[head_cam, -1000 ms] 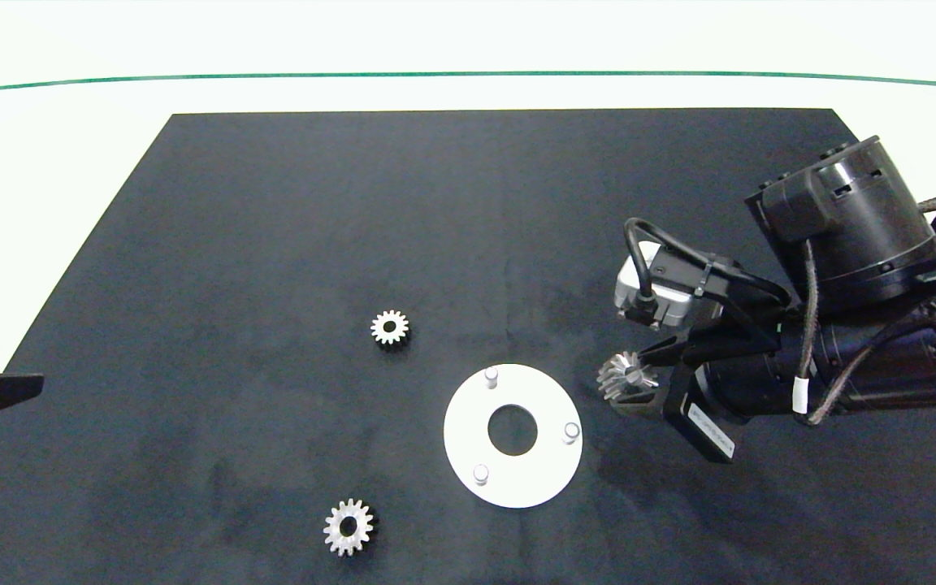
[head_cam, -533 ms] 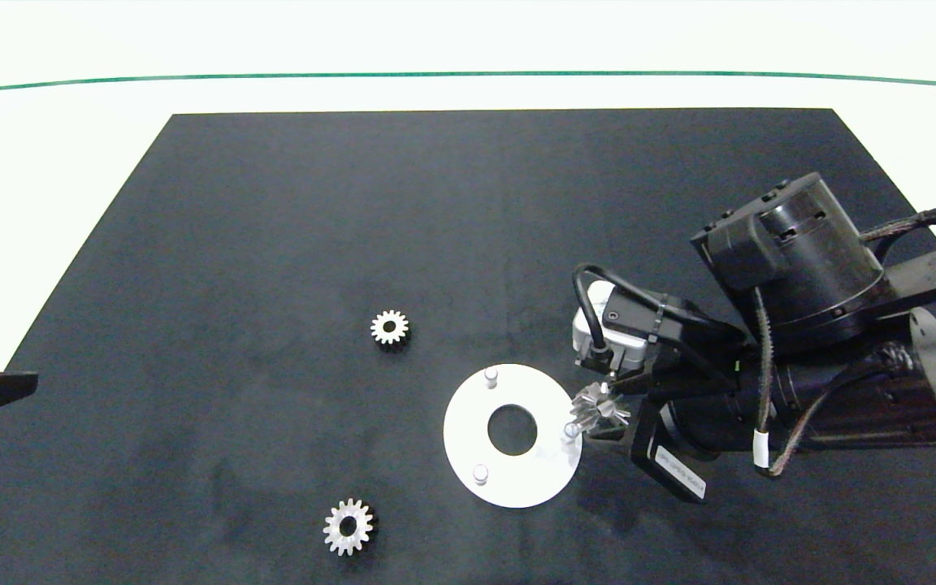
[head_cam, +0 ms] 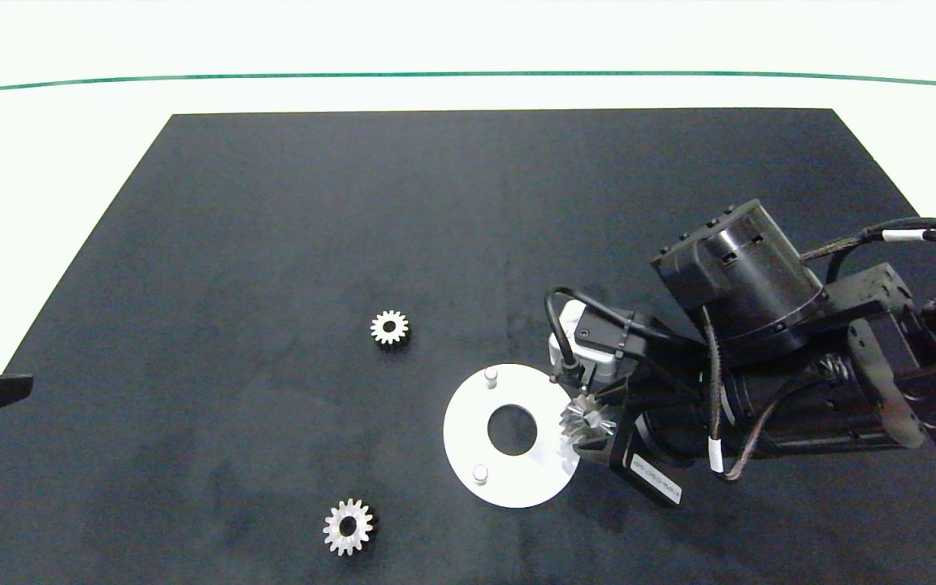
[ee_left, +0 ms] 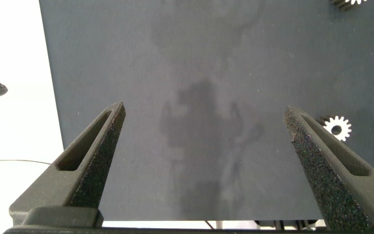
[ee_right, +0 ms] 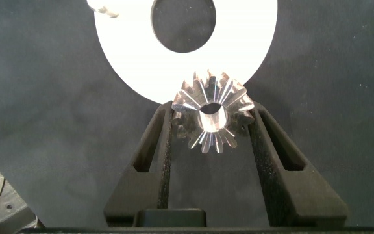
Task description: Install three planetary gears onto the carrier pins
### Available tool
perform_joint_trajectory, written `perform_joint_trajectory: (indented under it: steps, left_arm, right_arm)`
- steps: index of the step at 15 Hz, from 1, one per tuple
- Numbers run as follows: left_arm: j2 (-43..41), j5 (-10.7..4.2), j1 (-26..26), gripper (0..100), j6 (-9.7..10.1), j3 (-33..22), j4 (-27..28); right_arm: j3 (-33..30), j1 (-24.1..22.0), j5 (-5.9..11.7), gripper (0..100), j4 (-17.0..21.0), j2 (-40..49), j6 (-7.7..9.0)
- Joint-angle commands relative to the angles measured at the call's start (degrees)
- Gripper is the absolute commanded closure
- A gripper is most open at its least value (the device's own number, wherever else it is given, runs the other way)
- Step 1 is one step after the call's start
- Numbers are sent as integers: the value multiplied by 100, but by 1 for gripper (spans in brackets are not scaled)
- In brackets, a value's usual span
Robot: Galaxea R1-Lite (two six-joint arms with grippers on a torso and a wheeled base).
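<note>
On the mat (head_cam: 273, 203), two gears (head_cam: 389, 327) (head_cam: 348, 527) lie left of the disc (head_cam: 468, 422); a third gear (head_cam: 586, 421) sits over its right edge

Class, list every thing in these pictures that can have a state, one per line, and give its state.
Right gripper: shut on a gear, over the disc's right edge.
Held gear: gripped, tilted, not seated.
Far gear: flat on the mat, loose.
Near gear: flat on the mat, loose.
White disc: flat on the mat.
Two visible pins: upright, bare; the third is hidden.
Left gripper: open, empty, at the mat's left edge.
</note>
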State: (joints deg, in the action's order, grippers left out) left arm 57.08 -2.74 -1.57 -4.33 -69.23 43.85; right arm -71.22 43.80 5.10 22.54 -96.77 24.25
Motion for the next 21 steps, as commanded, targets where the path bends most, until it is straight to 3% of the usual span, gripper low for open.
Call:
perform_joint_trajectory:
  steps: [1,21]
  left_arm:
    - [-4,-7,-1,0,2,6,27]
    - [-4,-7,-19,0,-7,6,27]
  right_arm:
    - [11,-3,62,84,14,-70,19]
    - [20,6,62,84,-136,-272,19]
